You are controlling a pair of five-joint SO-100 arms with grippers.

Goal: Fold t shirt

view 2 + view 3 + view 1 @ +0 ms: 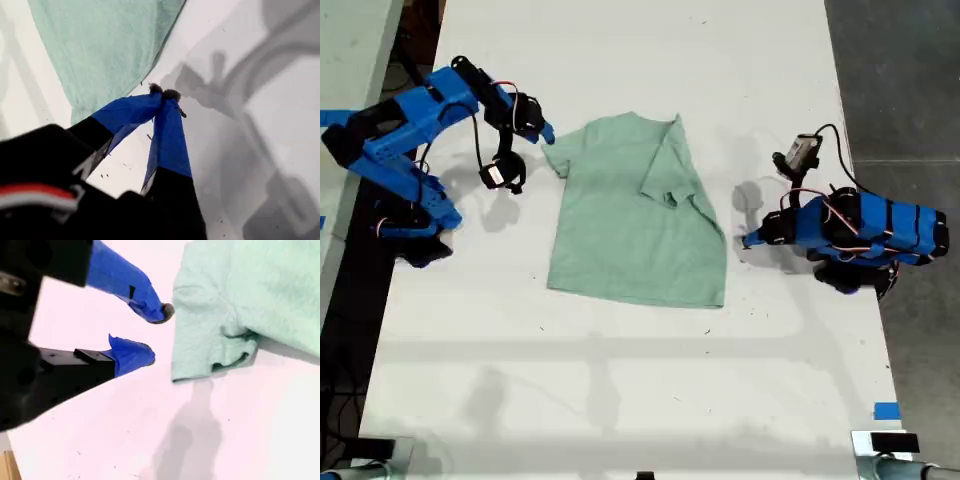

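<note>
An overhead exterior camera looks straight down on the white tabletop (620, 380). Two wrist cameras peer closely along their tools, all three views sharing the t shirt (638, 215).

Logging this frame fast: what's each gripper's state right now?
My first gripper: closed, holding nothing, beside the t shirt.
My second gripper: open, empty, next to the shirt's sleeve.

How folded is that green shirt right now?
Partly folded: the t shirt has one sleeve side turned over onto its body; the other sleeve lies spread flat.
</note>
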